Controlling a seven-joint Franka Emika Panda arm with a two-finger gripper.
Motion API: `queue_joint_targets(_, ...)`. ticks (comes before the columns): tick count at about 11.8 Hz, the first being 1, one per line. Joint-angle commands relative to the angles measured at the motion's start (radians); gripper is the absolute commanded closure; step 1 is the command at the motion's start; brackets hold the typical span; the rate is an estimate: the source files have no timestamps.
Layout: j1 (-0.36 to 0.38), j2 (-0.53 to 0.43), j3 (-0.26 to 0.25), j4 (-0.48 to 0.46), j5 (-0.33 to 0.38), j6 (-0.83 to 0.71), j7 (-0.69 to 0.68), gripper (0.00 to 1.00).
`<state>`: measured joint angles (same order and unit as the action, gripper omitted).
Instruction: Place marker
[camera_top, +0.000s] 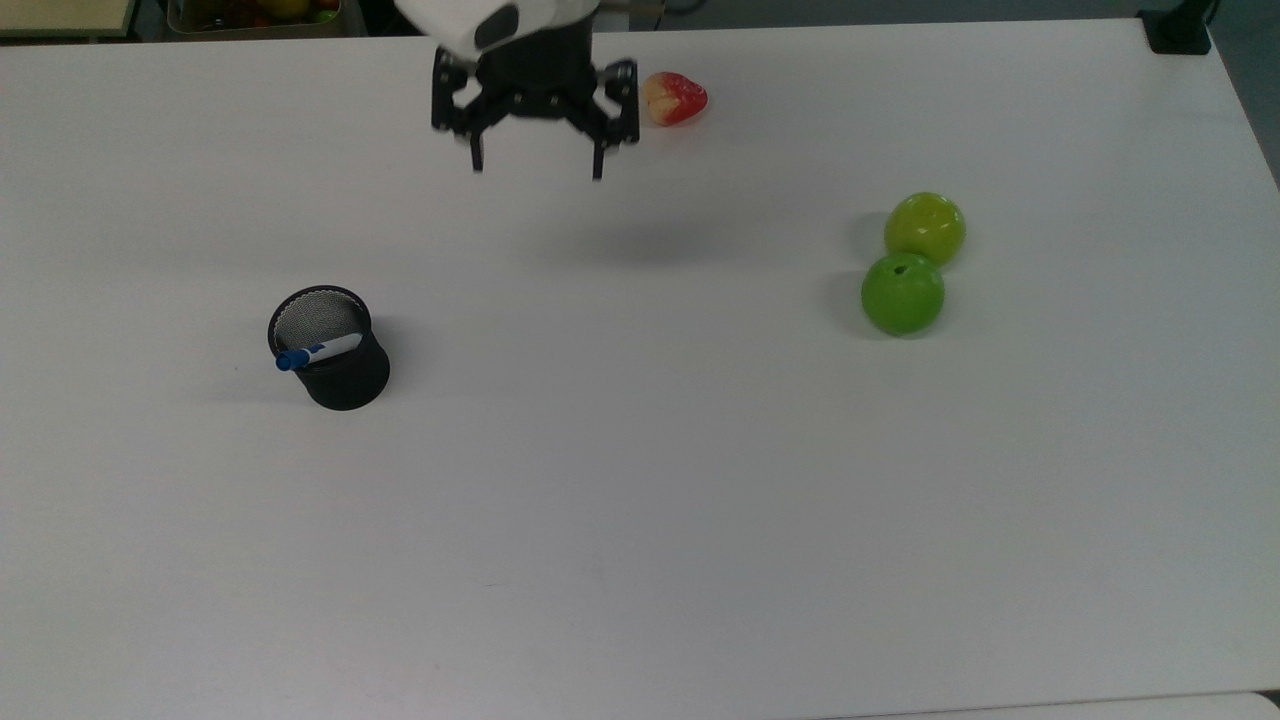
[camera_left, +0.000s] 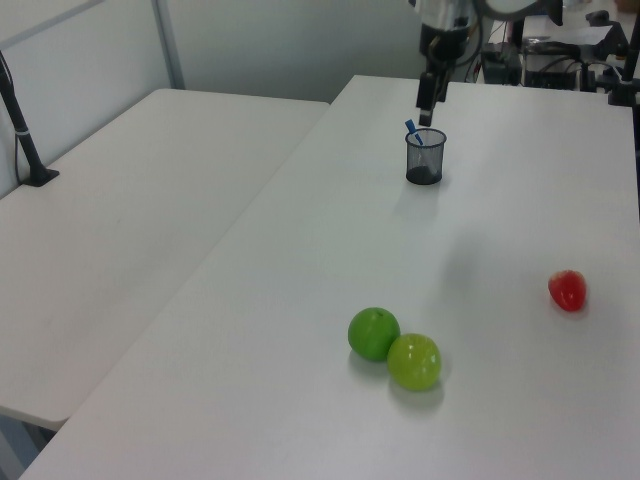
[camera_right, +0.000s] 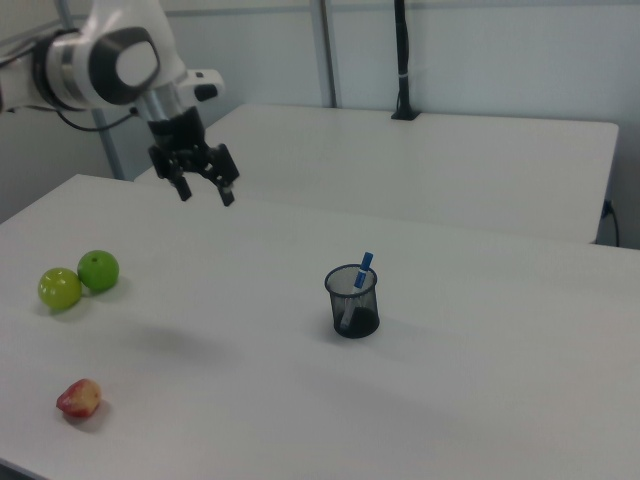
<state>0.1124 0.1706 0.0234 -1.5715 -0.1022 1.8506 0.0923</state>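
The white marker with the blue cap (camera_top: 316, 352) leans inside the black mesh cup (camera_top: 340, 375), cap end poking over the rim. In the right view the marker (camera_right: 361, 271) sticks up out of the cup (camera_right: 353, 302); in the left view the marker (camera_left: 411, 130) stands in the cup (camera_left: 425, 157) too. My gripper (camera_top: 537, 167) hangs open and empty well above the table, far from the cup toward the top view's upper right. The right view shows the gripper (camera_right: 205, 194) high in the air, fingers spread.
Two green apples (camera_top: 903, 292) (camera_top: 925, 228) touch each other at the top view's right. A red and yellow fruit (camera_top: 674, 98) lies near the far edge, just right of the gripper. A second white table (camera_left: 130, 200) stands alongside in the left view.
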Motion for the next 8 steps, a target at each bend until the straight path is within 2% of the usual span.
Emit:
queue_joint_targets(1, 0.042, -0.127, -0.02, -0.025, -0.001, -0.187, 0.004, 0.0)
queue_joint_targets(4, 0.017, -0.2, -0.022, -0.039, 0.064, -0.292, 0.009, 0.0)
queue_joint_targets(8, 0.004, -0.198, -0.022, -0.032, 0.067, -0.304, 0.007, 0.0)
